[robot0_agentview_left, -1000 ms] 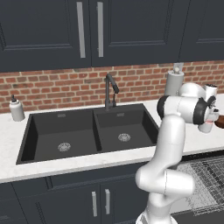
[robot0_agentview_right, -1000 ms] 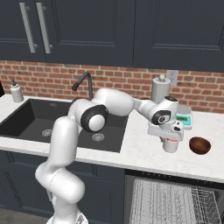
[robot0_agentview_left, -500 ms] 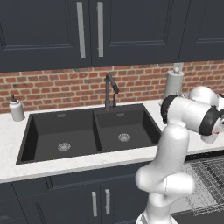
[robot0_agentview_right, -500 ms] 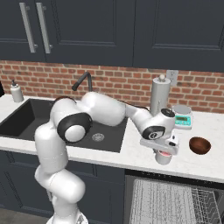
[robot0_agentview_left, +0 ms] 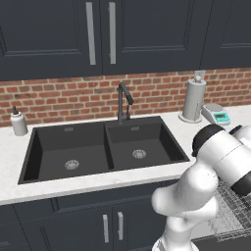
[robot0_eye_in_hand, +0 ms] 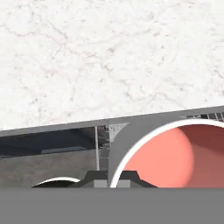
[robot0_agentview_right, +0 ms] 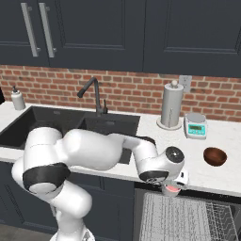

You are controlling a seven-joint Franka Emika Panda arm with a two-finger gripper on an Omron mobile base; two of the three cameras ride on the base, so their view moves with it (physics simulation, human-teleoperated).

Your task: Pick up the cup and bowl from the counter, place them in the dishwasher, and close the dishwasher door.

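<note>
My gripper (robot0_agentview_right: 172,186) is shut on the cup (robot0_agentview_right: 170,190), a small white cup with a reddish-pink inside. It hangs just past the front edge of the counter (robot0_agentview_right: 225,178), above the grey wire rack of the open dishwasher (robot0_agentview_right: 188,219). In the hand view the cup's pink inside (robot0_eye_in_hand: 170,157) sits at the lower right, the gripper (robot0_eye_in_hand: 111,180) clamped on its wall, with the counter (robot0_eye_in_hand: 109,57) above. The dark reddish-brown bowl (robot0_agentview_right: 215,156) rests on the counter to the right. I cannot make out the dishwasher door. The rack (robot0_agentview_left: 236,208) shows behind the arm.
A black double sink (robot0_agentview_left: 105,149) with a faucet (robot0_agentview_left: 122,100) is set into the counter. A paper towel roll (robot0_agentview_right: 171,104) and a small scale (robot0_agentview_right: 195,126) stand by the brick wall. At the far left stands a soap bottle (robot0_agentview_left: 18,122). Dark cabinets hang above.
The gripper carried the cup from above the counter beside the bowl forward and down, past the counter's front edge, to over the dishwasher rack. The bowl stayed put.
</note>
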